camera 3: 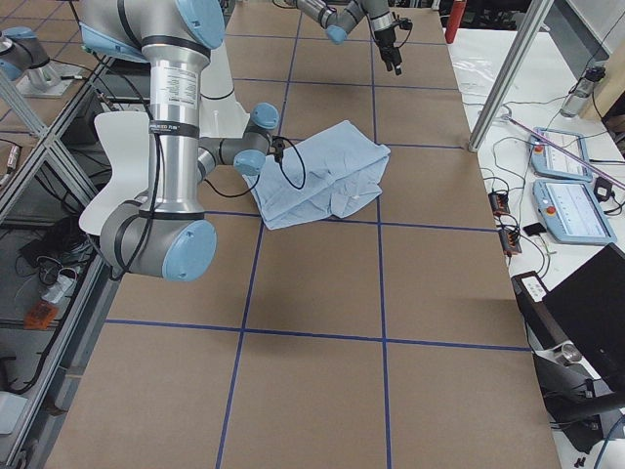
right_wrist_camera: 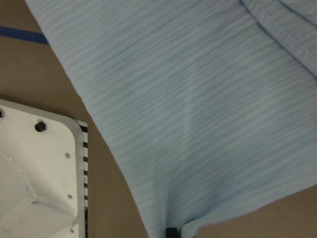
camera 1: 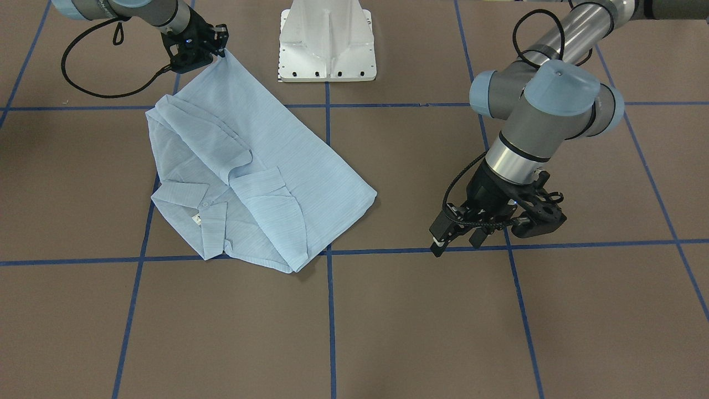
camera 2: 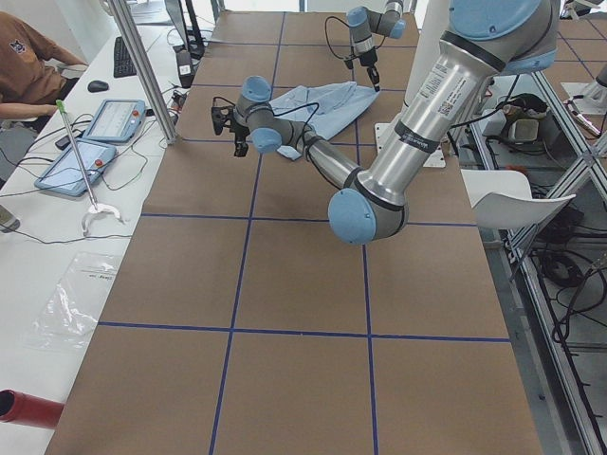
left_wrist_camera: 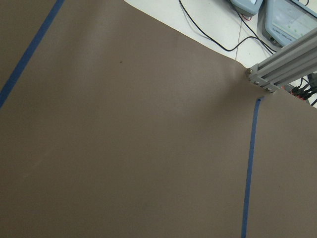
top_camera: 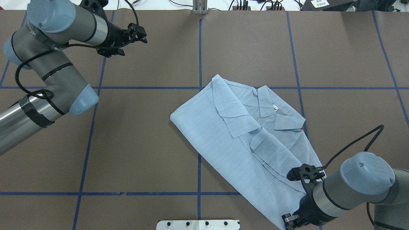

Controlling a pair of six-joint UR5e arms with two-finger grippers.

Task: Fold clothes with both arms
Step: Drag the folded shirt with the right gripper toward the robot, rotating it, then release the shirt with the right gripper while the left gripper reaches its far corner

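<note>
Overhead exterior view: the black two-finger right gripper is clamped on one hem corner of the thin light blue striped shirt. From that gripper the shirt spreads away over the brown paper-covered surface, out toward the operators' side. The collar and its small white label lie midway along one long side, away from the pinch.

In the front-facing view the same corner rises to a point at the right gripper. The rest of the shirt lies flat, folded to a rough oblong with a sleeve laid across its front.

The right wrist camera looks along the cloth, which narrows into a pinch at the bottom edge, where a bit of black fingertip shows. The white pedestal base sits just beside this gripper, close to the fabric's edge but apart from it.

The black two-finger left gripper has its fingers apart and nothing between them. It points down over the surface near a crossing of blue tape lines. The shirt lies well apart from it, off toward the right arm's side (its nearest folded corner is the one pointing at this gripper).

The left wrist camera shows only brown surface, tape, an aluminium post and part of a white table with cables and devices at the edge.
</note>
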